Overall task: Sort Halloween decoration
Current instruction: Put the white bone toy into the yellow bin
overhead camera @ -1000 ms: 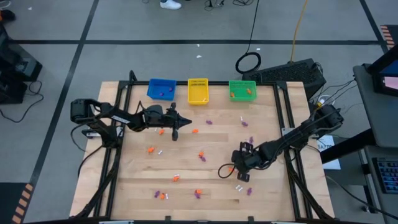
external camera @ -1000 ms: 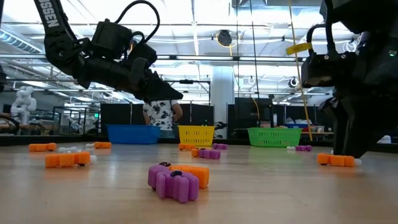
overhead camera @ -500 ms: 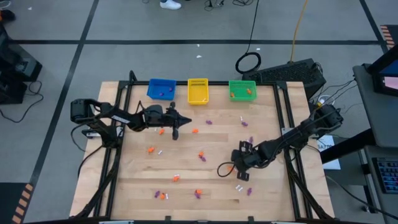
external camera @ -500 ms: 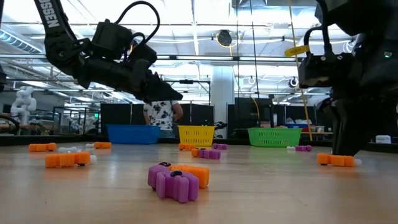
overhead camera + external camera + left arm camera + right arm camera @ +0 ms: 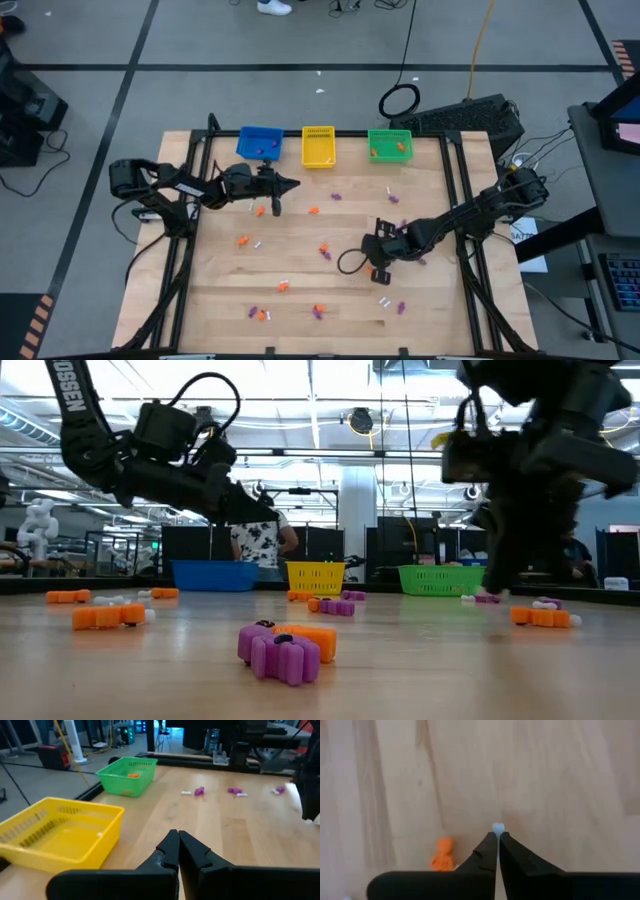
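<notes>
Precariously, the right claw [image 5: 497, 836] is pinching a tiny white trinket [image 5: 497, 827] by its tip mid-counter, risking a slip, while the left claw [image 5: 178, 843] is hovering closed.

The right gripper [image 5: 497, 836] pinches a tiny white trinket [image 5: 497, 827] at its closed fingertips, mid-frame, above bare wood. An orange trinket [image 5: 443, 854] lies lower left.

Orange, purple, white trinkets [image 5: 324, 251] scattered on tabletop.
</notes>
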Robot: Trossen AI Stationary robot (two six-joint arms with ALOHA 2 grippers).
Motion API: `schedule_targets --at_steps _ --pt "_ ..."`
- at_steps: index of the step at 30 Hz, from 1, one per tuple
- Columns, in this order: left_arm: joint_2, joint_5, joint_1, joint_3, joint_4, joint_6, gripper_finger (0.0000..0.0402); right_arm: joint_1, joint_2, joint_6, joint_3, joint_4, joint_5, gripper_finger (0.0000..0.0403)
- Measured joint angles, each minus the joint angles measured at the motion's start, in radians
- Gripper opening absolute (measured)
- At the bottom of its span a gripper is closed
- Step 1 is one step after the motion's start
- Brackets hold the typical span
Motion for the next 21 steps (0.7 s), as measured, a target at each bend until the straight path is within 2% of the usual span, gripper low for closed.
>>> schedule_targets --at_steps 7,14,21 --pt "-0.071 0.000 0.024 -0.057 0.012 0.000 0.0003 -0.116 0.000 -0.161 0.105 0.005 0.003 0.0004" --pt "-0.094 0.000 0.029 -0.067 0.007 0.001 0.0003 -0.307 0.009 -0.288 0.257 0.004 0.031 0.0003" --pt "-0.094 0.000 0.029 -0.067 0.009 0.001 0.0003 -0.527 0.137 -0.472 0.468 -0.036 0.030 0.0004"
